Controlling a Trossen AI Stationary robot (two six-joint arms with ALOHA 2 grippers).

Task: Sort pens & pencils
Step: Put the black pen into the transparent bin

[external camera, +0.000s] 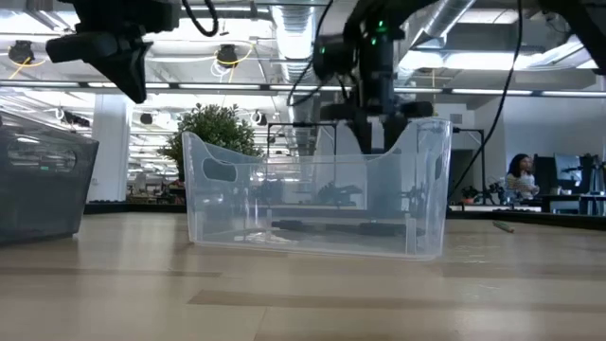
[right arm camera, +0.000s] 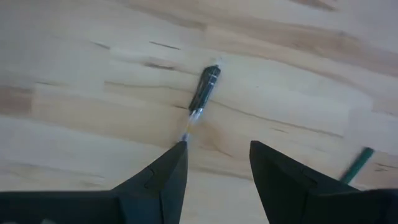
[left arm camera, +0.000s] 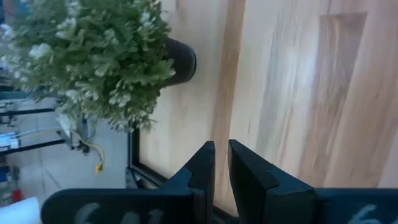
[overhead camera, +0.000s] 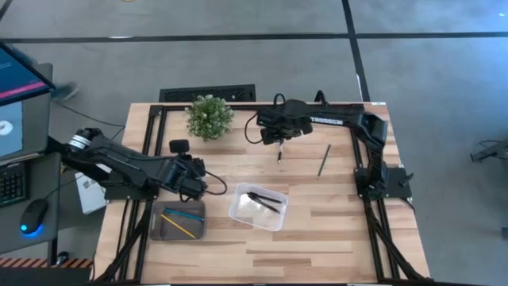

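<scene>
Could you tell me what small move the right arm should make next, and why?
Probably shift the right gripper slightly to centre on the black pen, then lower. The gripper is open and hovers above the table; the pen lies loose just ahead of the fingertips, not between them. The left gripper waits, shut and empty.
</scene>
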